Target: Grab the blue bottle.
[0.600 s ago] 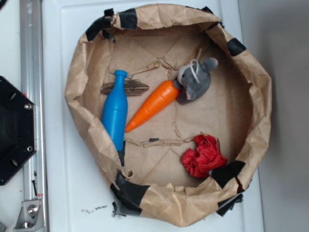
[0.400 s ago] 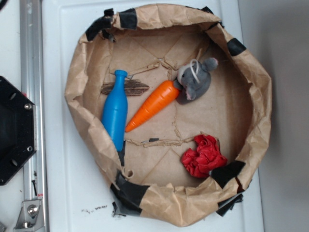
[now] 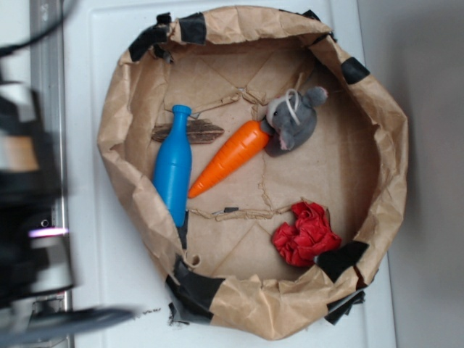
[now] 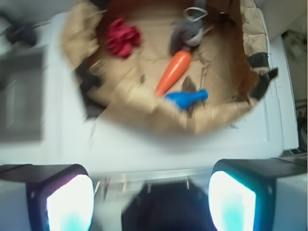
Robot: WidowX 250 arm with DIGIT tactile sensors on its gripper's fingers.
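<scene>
- bright blue plastic, the blue bottle (image 3: 172, 169) (image 4: 186, 98) lies on its side near the left wall of the brown paper basin (image 3: 395, 130), neck up-frame across a wood chip (image 3: 194, 133).
- orange carrot (image 3: 228, 158) just beside it, grey mouse (image 3: 293, 119) at its top.
- red cloth (image 3: 306, 233) well apart.
- no writing or labels readable.
- gripper (image 4: 151, 192) fingers spread apart, holding nothing, outside the basin.

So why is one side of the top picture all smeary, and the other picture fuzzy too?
In the exterior view, the dark arm at the left edge is smeared by motion blur, while the blue bottle and carrot stay sharp. In the wrist view the whole picture is soft, the blue bottle included, and the two gripper fingers at the bottom glare bright white.
</scene>
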